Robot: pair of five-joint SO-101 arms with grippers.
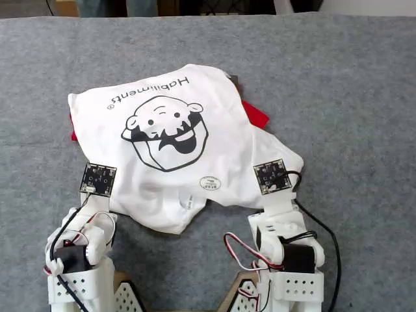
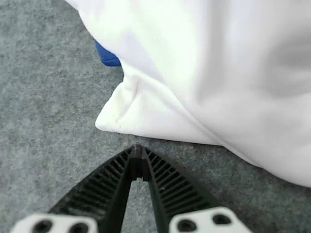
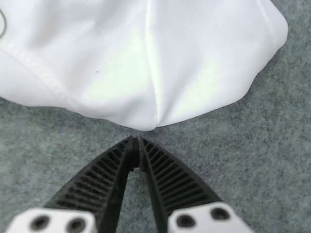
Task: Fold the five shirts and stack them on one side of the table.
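The white shirt lies rumpled mid-table on the grey cloth. It covers a red shirt that peeks out at both sides, and some blue fabric also shows from beneath it. The left gripper and right gripper, both clenched on nothing, sit just short of its near edge.

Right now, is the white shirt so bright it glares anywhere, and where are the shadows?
Right wrist view: the white shirt has glaring patches beside its crease. Left wrist view: soft grey shading in the folds, a thin shadow under the hem on the table. High view: even light, faint shadow along the shirt's near edge.
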